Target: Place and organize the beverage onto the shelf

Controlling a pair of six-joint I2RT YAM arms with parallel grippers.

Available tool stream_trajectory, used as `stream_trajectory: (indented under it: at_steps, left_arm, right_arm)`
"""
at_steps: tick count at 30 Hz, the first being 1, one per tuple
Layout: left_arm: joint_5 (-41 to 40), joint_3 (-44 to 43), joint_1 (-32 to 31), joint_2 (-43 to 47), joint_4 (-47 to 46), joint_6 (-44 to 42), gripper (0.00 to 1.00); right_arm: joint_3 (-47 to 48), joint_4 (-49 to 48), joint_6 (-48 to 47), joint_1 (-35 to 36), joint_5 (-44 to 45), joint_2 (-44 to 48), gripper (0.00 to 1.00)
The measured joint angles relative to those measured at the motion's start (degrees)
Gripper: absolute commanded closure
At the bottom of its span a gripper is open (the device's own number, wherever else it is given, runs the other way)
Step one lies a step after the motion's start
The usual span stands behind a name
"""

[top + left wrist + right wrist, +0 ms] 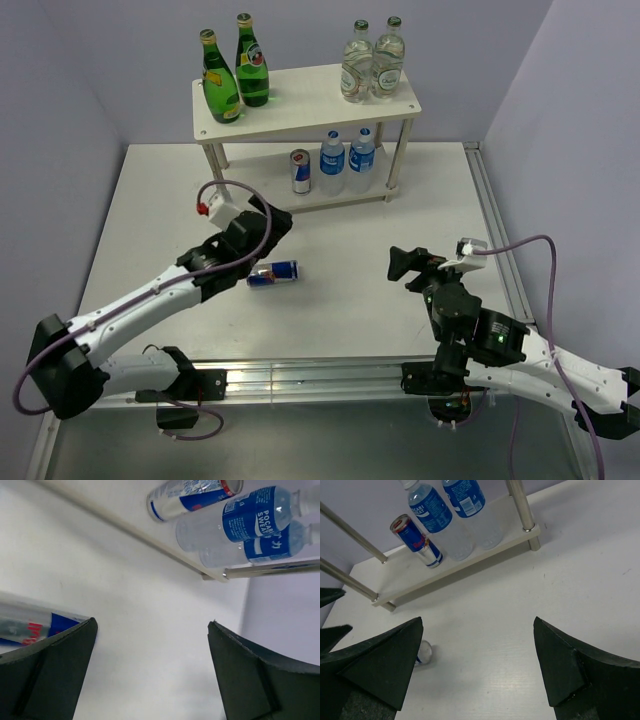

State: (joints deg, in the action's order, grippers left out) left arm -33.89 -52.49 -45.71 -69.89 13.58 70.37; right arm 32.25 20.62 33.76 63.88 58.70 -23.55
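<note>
The white two-tier shelf stands at the back. Two green bottles stand on its top board at the left. On the lower board stand a silver-blue can and two water bottles. A second can lies on its side on the table. My left gripper is open and empty just beyond that can; in the left wrist view the can lies outside the left finger, not between the jaws. My right gripper is open and empty over the table to the right.
Two clear glass bottles with green caps stand on the top board at the right. The right wrist view shows the shelf's legs, the upright can and the lying can's end. A metal rail edges the table's front.
</note>
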Motion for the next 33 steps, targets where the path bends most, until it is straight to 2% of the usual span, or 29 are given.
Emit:
stream_trajectory:
  at_steps: [7, 11, 14, 17, 23, 27, 33]
  left_arm:
    - [2.64, 0.02, -2.34, 9.75, 19.26, 23.78, 0.01]
    - [4.5, -0.81, -4.94, 8.96, 30.32, 33.09, 0.01]
    - [7.13, -0.9, -5.6, 6.08, 35.17, 37.83, 0.01]
    - [8.55, -0.87, -6.73, 2.43, 38.14, 40.52, 0.01]
    - [13.31, -0.17, -8.83, -3.23, 37.11, 42.64, 0.01]
    - [16.37, -0.2, -13.09, -6.67, 36.94, 43.04, 0.01]
    - [19.67, -0.2, -19.3, -7.15, 38.32, 43.1, 0.01]
  right_arm:
    - [0.0, 0.5, 0.72, 0.02, 0.2, 3.3, 0.02]
    - [-0.02, 0.72, 1.18, 0.02, 0.24, 5.53, 0.02]
    - [-0.02, 1.07, 1.4, 0.0, 0.24, 6.54, 0.02]
    - [-0.02, 1.55, 1.79, 0.02, 0.2, 7.23, 0.02]
    - [-0.61, 2.84, 2.86, 0.02, 0.24, 10.14, 0.02]
    - [-0.74, 3.93, 3.85, 0.02, 0.35, 11.06, 0.02]
    - [-0.79, 4.96, 4.63, 0.02, 0.44, 12.44, 0.02]
